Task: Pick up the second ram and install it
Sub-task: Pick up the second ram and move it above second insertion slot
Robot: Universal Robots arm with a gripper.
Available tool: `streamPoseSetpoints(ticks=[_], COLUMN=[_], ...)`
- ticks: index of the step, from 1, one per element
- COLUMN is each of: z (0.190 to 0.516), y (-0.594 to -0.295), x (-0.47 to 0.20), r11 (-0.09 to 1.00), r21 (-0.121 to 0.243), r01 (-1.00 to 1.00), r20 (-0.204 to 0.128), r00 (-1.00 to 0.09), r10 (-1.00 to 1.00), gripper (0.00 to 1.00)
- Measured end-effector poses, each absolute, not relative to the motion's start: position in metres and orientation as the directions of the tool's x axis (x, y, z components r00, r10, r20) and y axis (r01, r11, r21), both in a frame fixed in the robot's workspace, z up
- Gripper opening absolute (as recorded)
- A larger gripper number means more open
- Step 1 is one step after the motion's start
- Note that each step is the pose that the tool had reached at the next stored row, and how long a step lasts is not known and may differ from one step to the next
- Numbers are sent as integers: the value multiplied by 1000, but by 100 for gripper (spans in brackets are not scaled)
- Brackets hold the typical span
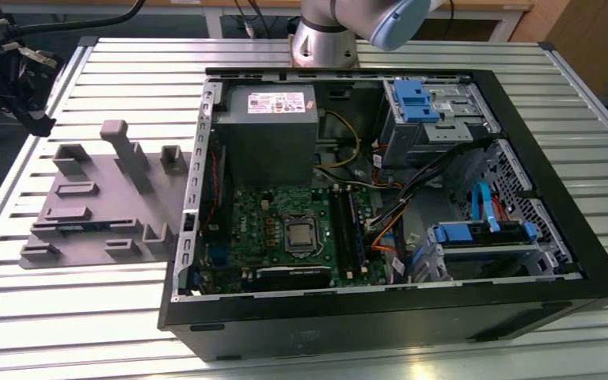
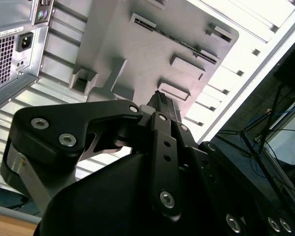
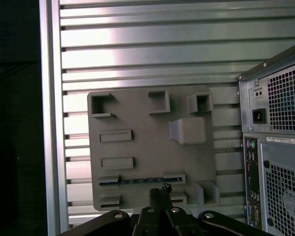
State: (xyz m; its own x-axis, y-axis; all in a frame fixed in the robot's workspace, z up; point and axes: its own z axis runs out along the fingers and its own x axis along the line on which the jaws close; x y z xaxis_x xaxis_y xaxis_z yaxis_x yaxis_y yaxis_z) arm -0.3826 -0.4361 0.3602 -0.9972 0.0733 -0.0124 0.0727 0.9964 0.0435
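So, second ram, long axis: the second ram (image 3: 140, 180) stands on its long edge in a slot of the grey tray (image 3: 137, 147), running parallel to the slats of the counter (image 3: 137, 49). In the exterior view that is from the view's left to its right.
Second ram, place: near one edge of the tray, on the side away from the three open square holders. In the exterior view it is a dark line (image 1: 63, 227) low on the tray (image 1: 104, 198), well apart from the computer case (image 1: 389, 324).
Counts: one ram stick in the tray, one tray, one open case, one arm.
Tray and case: they sit side by side on the counter (image 1: 124, 55), the tray to the exterior view's left of the case.
Arm, base: the arm's base (image 1: 323, 43) stands at the counter's far edge behind the case.
Arm, wrist: the gripper (image 3: 160, 192) hangs above the counter and points down towards the tray, clear of it. In the first wrist view its tip lines up with the ram's slot.
Jaws: drawn together and holding nothing, in both wrist views (image 2: 163, 105).
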Motion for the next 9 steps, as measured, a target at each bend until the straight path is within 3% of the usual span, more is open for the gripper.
streamPoseSetpoints(ticks=[9], z=[360], y=[-436], x=[-383], r11=[997], r21=[43], r01=[65], r20=[-12], r00=[-998], r10=[66], gripper=[11])
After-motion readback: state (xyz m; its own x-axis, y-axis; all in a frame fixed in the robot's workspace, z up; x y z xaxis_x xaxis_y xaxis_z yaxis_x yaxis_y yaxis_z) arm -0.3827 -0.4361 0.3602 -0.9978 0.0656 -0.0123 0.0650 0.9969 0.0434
